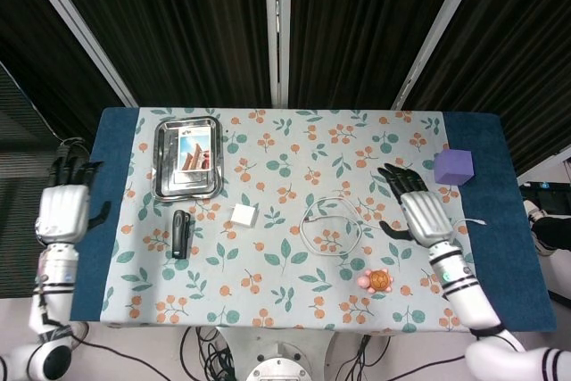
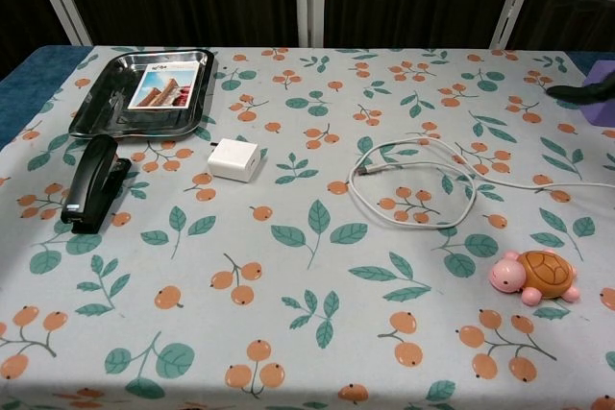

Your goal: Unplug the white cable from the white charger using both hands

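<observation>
The white charger (image 1: 244, 215) (image 2: 235, 158) lies flat on the floral cloth, alone. The white cable (image 1: 329, 224) (image 2: 423, 184) lies looped to its right, its plug end free and apart from the charger, its tail running off toward the right edge. My left hand (image 1: 62, 210) hovers beyond the table's left edge, fingers spread, holding nothing. My right hand (image 1: 417, 211) is raised over the right part of the table, right of the cable loop, fingers spread and empty. In the chest view only dark fingertips (image 2: 575, 91) of the right hand show at the top right.
A metal tray (image 1: 162, 186) holding a picture card stands at the back left. A black stapler (image 1: 181, 234) lies in front of it. A toy turtle (image 1: 376, 280) sits near the front right, and a purple cube (image 1: 453, 167) at the far right.
</observation>
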Robot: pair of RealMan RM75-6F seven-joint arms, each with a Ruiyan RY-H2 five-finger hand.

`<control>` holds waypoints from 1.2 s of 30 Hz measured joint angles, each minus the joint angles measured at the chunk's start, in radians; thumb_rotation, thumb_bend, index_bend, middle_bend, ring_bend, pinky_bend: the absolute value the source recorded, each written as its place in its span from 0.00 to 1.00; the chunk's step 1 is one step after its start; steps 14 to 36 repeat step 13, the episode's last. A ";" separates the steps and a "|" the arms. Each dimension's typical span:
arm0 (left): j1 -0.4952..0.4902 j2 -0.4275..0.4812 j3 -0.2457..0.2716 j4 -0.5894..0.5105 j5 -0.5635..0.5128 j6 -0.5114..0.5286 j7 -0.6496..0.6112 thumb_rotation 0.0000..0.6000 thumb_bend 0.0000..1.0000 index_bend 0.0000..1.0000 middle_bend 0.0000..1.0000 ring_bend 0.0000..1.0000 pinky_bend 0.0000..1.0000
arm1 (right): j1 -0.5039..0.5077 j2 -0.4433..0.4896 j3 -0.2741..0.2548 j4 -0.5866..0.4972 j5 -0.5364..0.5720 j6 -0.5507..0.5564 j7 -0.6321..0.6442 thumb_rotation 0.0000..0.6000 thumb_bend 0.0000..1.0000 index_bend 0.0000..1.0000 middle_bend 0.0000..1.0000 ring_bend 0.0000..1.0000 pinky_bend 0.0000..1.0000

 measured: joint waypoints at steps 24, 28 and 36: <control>0.282 0.092 0.146 -0.058 0.206 0.199 -0.057 1.00 0.29 0.21 0.22 0.06 0.00 | -0.275 0.139 -0.162 -0.022 -0.236 0.274 0.065 1.00 0.22 0.00 0.00 0.00 0.00; 0.282 0.092 0.146 -0.058 0.206 0.199 -0.057 1.00 0.29 0.21 0.22 0.06 0.00 | -0.275 0.139 -0.162 -0.022 -0.236 0.274 0.065 1.00 0.22 0.00 0.00 0.00 0.00; 0.282 0.092 0.146 -0.058 0.206 0.199 -0.057 1.00 0.29 0.21 0.22 0.06 0.00 | -0.275 0.139 -0.162 -0.022 -0.236 0.274 0.065 1.00 0.22 0.00 0.00 0.00 0.00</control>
